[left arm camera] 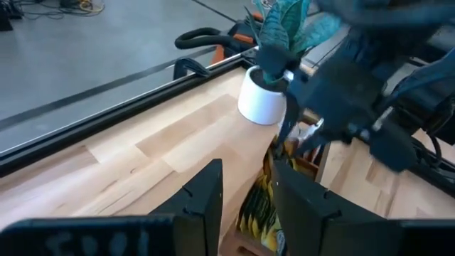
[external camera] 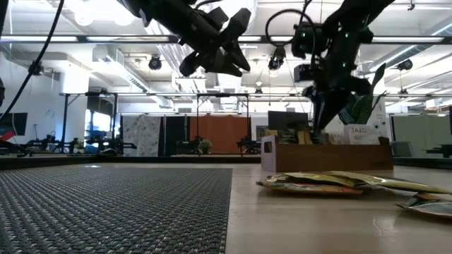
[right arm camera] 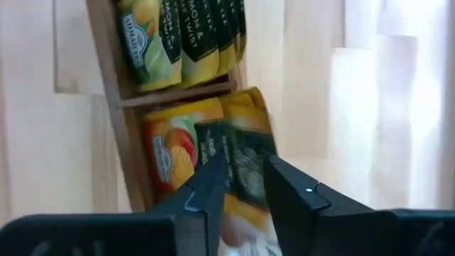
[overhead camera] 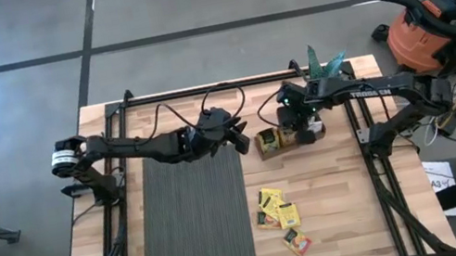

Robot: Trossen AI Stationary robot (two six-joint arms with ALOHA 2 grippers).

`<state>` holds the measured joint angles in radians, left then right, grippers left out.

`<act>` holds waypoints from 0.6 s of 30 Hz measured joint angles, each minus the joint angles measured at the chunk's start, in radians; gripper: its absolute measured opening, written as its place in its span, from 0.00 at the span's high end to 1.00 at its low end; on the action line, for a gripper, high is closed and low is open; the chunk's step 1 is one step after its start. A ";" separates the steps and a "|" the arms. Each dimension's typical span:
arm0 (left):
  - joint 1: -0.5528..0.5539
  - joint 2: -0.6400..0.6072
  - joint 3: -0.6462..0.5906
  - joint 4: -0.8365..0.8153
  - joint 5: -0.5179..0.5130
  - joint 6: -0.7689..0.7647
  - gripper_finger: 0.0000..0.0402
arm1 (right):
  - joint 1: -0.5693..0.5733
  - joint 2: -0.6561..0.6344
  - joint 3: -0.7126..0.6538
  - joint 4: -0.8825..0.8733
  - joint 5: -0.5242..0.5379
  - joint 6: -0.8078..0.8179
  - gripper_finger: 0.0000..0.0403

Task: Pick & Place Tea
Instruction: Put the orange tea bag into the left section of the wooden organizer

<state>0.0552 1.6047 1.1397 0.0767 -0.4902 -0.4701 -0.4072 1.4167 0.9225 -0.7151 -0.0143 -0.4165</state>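
The light wooden table (overhead camera: 339,221) carries a dark ribbed mat (overhead camera: 193,224) at lower left. A red shop vacuum (overhead camera: 436,25) stands at upper right. In the centre, the right gripper (overhead camera: 295,125) reaches into the wooden tray (overhead camera: 270,142), fingers narrowly apart around a dark green sachet (right arm camera: 245,160). 4 loose sachets (overhead camera: 280,218) lie below. The left gripper (overhead camera: 237,134) hovers beside the tray, parted and empty.

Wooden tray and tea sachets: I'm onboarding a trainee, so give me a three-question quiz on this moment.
1. True or false: the right end effector is over the wooden tray.
2. Where do the loose tea sachets lie? A) on the dark mat B) on bare wood beside the mat C) in the white pot
3. Fill in: the tray's compartments hold sachets standing on ____.

Key: 1 true; 2 B; 3 edge.
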 joint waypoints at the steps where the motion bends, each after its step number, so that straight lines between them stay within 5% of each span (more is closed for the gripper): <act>1: -0.002 0.000 0.000 -0.005 0.004 -0.001 0.71 | 0.000 -0.007 0.013 -0.020 0.005 -0.011 0.75; 10: -0.011 0.000 -0.022 -0.117 0.158 -0.048 0.71 | 0.010 -0.113 0.120 -0.180 -0.002 0.061 0.69; 18: -0.014 0.001 -0.140 -0.085 0.335 -0.103 0.71 | 0.108 -0.171 0.077 -0.221 -0.280 0.469 0.70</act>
<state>0.0411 1.6054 0.9996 -0.0079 -0.1554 -0.5734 -0.2991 1.2457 0.9994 -0.9356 -0.2946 0.0528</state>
